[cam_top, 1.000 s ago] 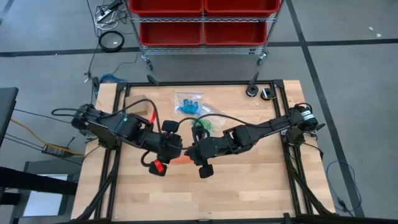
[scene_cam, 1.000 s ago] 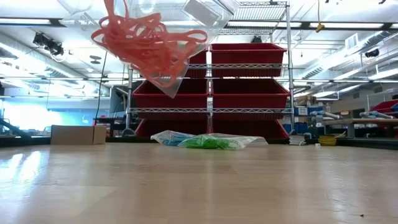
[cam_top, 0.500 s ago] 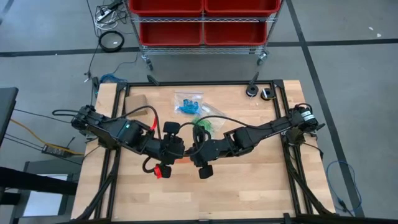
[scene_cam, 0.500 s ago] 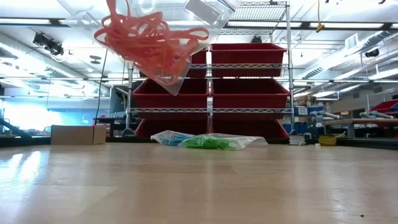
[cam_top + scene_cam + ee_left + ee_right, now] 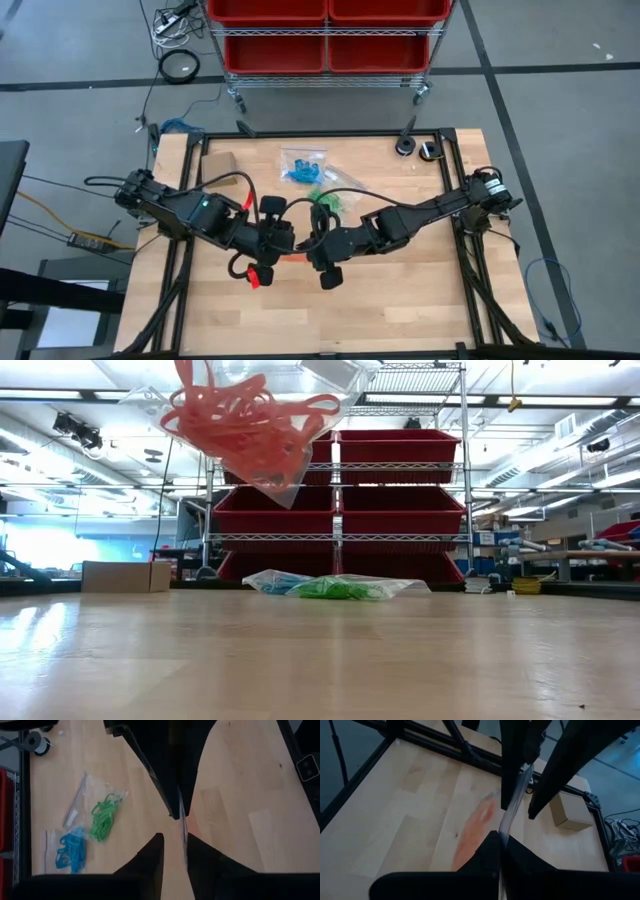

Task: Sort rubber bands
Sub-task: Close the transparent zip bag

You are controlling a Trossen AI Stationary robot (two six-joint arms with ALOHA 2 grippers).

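The table (image 5: pixel 400 300) is wood. Both arms meet over its middle. The right gripper (image 5: pixel 318 252) is pinched tight on a clear bag (image 5: pixel 285 470) of orange bands (image 5: pixel 245 422), up in the air. The left gripper (image 5: pixel 283 243) has narrow fingers at the bag's edge; I cannot tell if it grips. Green bands (image 5: pixel 104 816) and blue bands (image 5: pixel 69 849) lie in bags near the table's back.

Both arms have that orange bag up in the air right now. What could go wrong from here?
1. The clear bag of orange rubber bands hangs high above the table; if either gripper slips, the bag may drop and spill.
2. The left gripper and right gripper meet very close on the bag's thin edge, so they may collide or tear the plastic.
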